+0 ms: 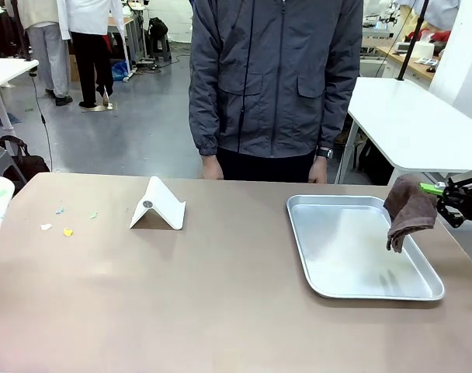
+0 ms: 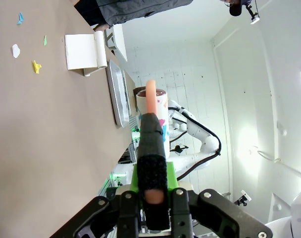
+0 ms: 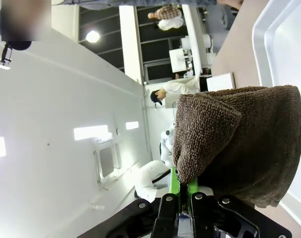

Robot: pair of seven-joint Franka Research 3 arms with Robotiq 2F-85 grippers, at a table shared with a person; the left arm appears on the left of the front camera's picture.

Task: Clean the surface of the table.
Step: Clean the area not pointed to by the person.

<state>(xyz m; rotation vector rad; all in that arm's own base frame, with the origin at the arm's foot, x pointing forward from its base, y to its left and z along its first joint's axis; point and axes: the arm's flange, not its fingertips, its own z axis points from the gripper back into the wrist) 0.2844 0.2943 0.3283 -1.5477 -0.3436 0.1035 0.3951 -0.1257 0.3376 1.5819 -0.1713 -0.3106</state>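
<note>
Two claws, both clamping

Your right gripper [image 1: 432, 189] is pinching the brown cloth [image 1: 411, 210] above the tray [image 1: 298, 233] (right end of the table [image 1: 220, 295]); your left gripper [image 2: 151, 119] is holding a white cup, with paper scraps [image 1: 67, 231] lying far left

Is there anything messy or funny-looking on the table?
Yes. Little coloured scraps lie scattered on the left part of the table, left of the white folded stand, like crumbs nobody swept up. Also, a brown cloth dangles from the right gripper over the silver tray's right edge instead of lying flat.
</note>
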